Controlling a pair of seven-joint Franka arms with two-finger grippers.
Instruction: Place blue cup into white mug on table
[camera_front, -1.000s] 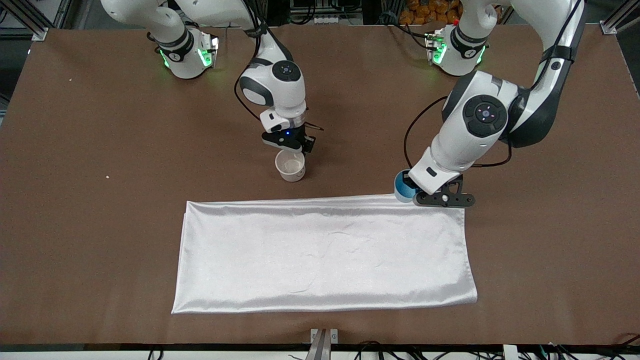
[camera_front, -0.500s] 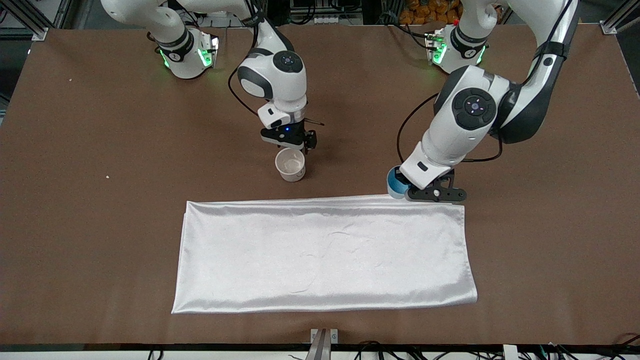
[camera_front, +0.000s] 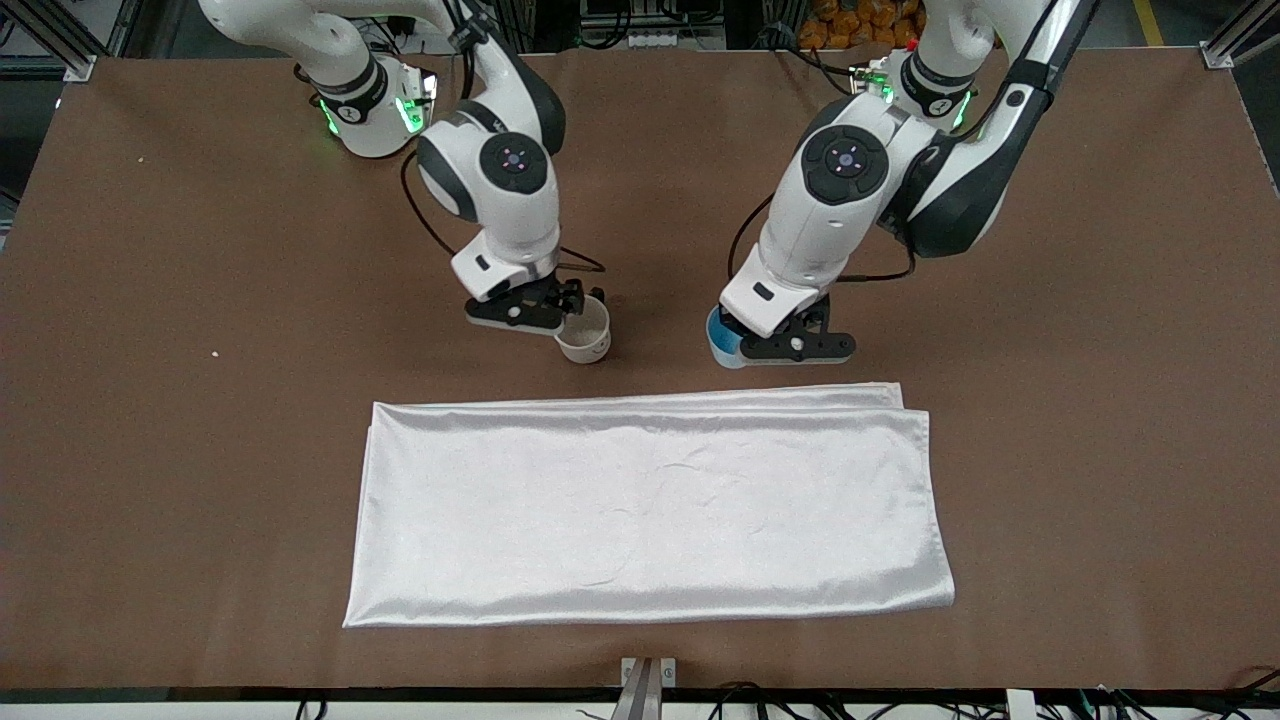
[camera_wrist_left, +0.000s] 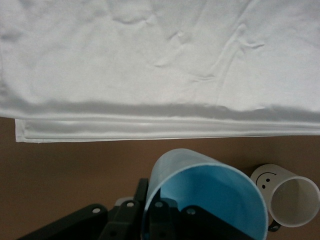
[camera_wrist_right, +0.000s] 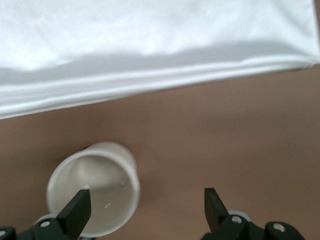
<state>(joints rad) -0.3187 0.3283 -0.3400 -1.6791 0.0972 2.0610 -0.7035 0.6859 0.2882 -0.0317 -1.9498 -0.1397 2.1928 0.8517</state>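
Over the table (camera_front: 200, 450), just off the white cloth's (camera_front: 650, 510) edge farthest from the front camera, the left gripper (camera_front: 775, 345) pinches the blue cup (camera_front: 724, 340) by its rim. In the left wrist view one finger (camera_wrist_left: 160, 220) sits inside the cup's (camera_wrist_left: 210, 200) wall and the other outside it. The cup is pale blue outside, round and handleless, with a bright blue interior, and it hangs tilted in the grip.

The white mug (camera_front: 585, 335) stands upright on the table, near the same cloth edge, toward the right arm's end of the table from the cup. The right gripper (camera_front: 540, 312) is just beside the mug with its fingers spread. In the right wrist view one fingertip (camera_wrist_right: 75, 212) overlaps the mug's (camera_wrist_right: 95, 195) rim; the other (camera_wrist_right: 212, 205) is well apart over bare table. The mug shows an off-white interior. The left wrist view shows a smiley face on the mug's (camera_wrist_left: 285, 192) outer wall.
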